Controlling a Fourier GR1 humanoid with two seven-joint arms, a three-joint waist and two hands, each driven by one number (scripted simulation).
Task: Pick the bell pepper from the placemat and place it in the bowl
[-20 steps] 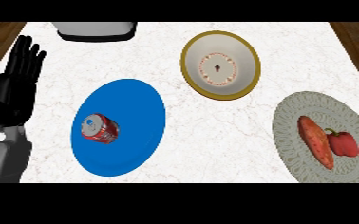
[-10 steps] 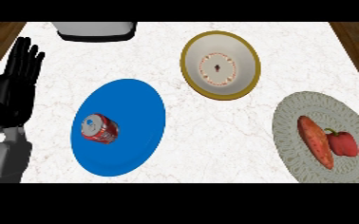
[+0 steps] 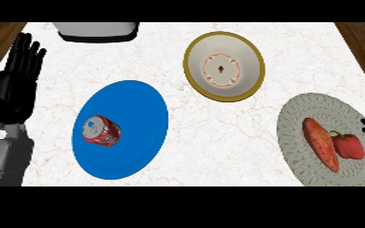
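Note:
The red bell pepper (image 3: 348, 145) lies on a grey patterned round placemat (image 3: 311, 109) at the right edge of the head view, touching an orange sweet potato (image 3: 321, 145) on its left. The white bowl (image 3: 224, 66) with a gold rim stands at the upper middle, with nothing in it. My left hand (image 3: 19, 84) rests open at the far left edge, fingers pointing up, far from pepper and bowl. A small dark sliver (image 3: 363, 126) shows at the right edge just above the pepper; it may be my right hand, too little of it to tell.
A blue plate (image 3: 122, 128) at the lower left carries a red can (image 3: 101, 130) standing upright. A grey appliance (image 3: 97, 30) sits at the counter's back edge. Wooden strips (image 3: 353, 34) border the white marble top at both upper corners.
A small dark sliver has appeared at the right edge above the pepper. The left hand and all objects have stayed put.

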